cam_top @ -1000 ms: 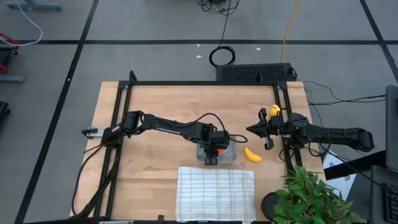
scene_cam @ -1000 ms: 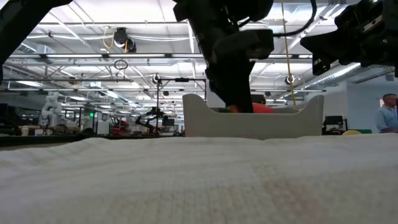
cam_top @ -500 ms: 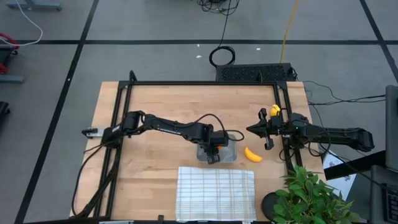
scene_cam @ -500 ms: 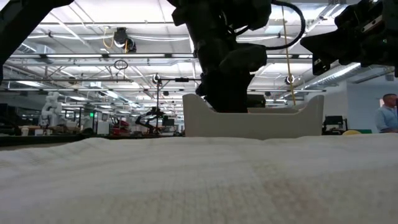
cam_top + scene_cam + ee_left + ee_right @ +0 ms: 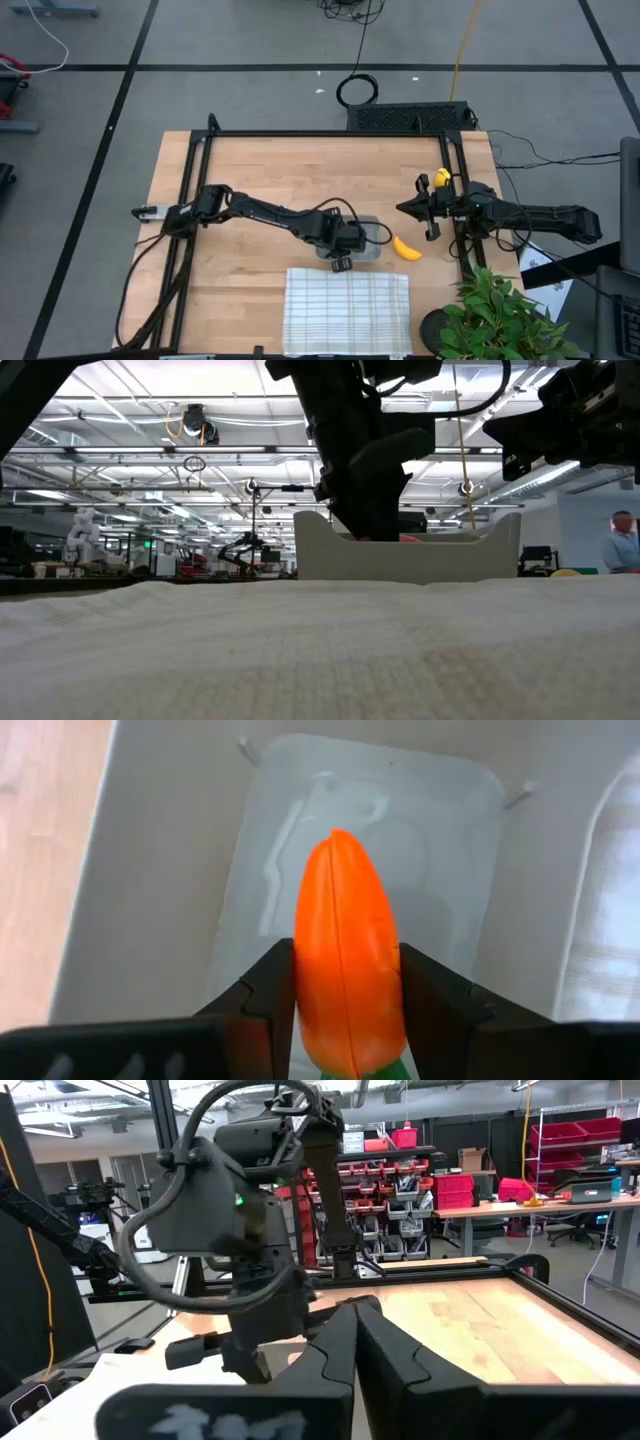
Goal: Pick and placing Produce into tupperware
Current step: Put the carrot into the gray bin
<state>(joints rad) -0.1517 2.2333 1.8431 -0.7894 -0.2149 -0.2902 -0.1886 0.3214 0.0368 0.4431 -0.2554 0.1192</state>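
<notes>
Landmark: the tupperware [image 5: 362, 243], a translucent rectangular tub, stood on the table [image 5: 260, 170] just beyond the striped cloth [image 5: 347, 311].
Left gripper: the left gripper [image 5: 345, 985] was over the tupperware, its fingers pinching the carrot [image 5: 346, 970] by the flanks, tip pointing down at the tub floor.
Carrot: held above the inside of the tupperware; from the frames it could not be told whether the tip touched the bottom.
Banana: the banana [image 5: 404, 248] lay on the table just beside the tupperware, on the side toward the right arm.
Round fruit: the small yellow fruit [image 5: 441, 178] sat near the table frame, well apart from the tupperware.
Right gripper: the right gripper [image 5: 408, 208] waited beyond the banana from the tupperware, fingers pressed together, nothing held.
Handling, judged: the carrot appeared a light, rigid, glossy plastic piece, likely slippery; a hold across its thick middle looked soundest. The banana would probably sit best gripped across its mid-curve.
Risk, judged: the tub looked light and could shift if bumped.
</notes>
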